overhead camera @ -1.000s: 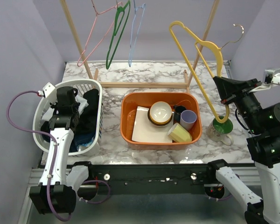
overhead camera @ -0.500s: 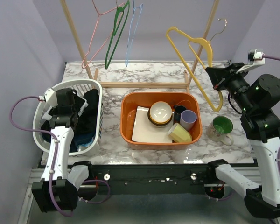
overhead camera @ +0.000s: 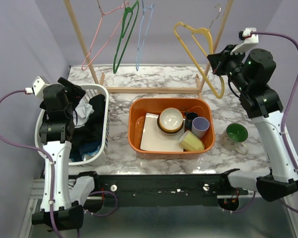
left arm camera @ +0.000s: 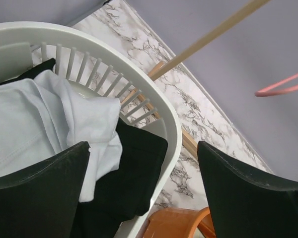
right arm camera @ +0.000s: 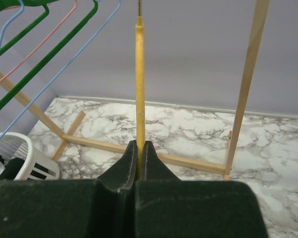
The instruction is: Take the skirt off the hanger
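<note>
Since one second ago, the right gripper (right arm camera: 139, 148) has moved from beside the green mug (overhead camera: 235, 134) to the upper right of the top view, carrying the yellow hanger (right arm camera: 139, 84) with it. The left gripper (left arm camera: 143, 148) has lifted from down among the clothes to a position above the laundry basket (left arm camera: 64, 32) at centre left. The right fingers are clamped tight on the hanger's shoulder arm, which the right wrist view shows edge-on. The left fingers are spread wide with nothing between them. The hanger carries no cloth. A black garment (left arm camera: 139, 163) and a white garment (left arm camera: 35, 124) lie in the basket; which of these is the skirt cannot be determined. On this evidence the removal itself appears complete, and the step in hand is probably returning the bare hanger to the wooden rack (right arm camera: 252, 74). The next move calls for lifting the metal hook (overhead camera: 216, 12) above the rack's top rail, which lies beyond the upper edge of the frame. Then lower the hook onto the rail before releasing. Keep clear of the rack's right leg, which stands just beside the hanger.
</note>
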Controlling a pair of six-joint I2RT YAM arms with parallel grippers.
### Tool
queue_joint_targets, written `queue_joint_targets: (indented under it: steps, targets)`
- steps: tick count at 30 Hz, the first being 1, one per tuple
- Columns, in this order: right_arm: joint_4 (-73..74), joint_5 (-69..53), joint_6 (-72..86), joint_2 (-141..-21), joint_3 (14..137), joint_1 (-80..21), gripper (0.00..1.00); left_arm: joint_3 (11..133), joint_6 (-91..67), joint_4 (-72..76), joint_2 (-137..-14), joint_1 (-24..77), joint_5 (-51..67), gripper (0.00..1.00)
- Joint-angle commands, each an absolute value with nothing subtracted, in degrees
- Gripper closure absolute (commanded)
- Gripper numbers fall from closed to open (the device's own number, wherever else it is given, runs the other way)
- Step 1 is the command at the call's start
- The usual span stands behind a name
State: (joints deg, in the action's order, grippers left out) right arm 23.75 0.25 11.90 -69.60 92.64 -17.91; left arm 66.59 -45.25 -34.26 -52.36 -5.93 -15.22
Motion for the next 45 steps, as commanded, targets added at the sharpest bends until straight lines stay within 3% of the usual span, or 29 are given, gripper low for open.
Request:
queue_joint_targets:
  steps: [1, 12, 34, 39, 43, 45]
  targets:
    - [21.53, 6.5, 7.12, -74.34, 100.53, -20.21, 0.99, 67.85, -40.52, -35.86, -50.1, -5.71, -9.58, 0.01]
    - [17.06, 7.99, 3.52, -85.33, 110.12, -21.88, 0.99, 70.66, -36.83, -37.09, -48.25, -5.19, -7.12, 0.01]
    - [11.51, 10.46, 1.41, -91.76, 109.69, -22.24, 0.99, 76.37, -32.88, -35.34, -49.74, -5.1, -1.24, 0.01]
    - [13.53, 10.46, 2.55, -91.41, 109.95, -22.24, 0.91, 79.18, -30.94, -33.58, -51.59, -5.1, 6.14, 0.01]
    - [14.94, 10.28, 3.08, -90.7, 109.95, -22.32, 0.78, 80.94, -31.38, -32.78, -52.29, -5.1, 9.22, 0.01]
    - [15.47, 10.72, 2.99, -90.35, 110.04, -22.32, 0.78, 82.08, -31.46, -32.61, -52.56, -5.1, 10.02, 0.01]
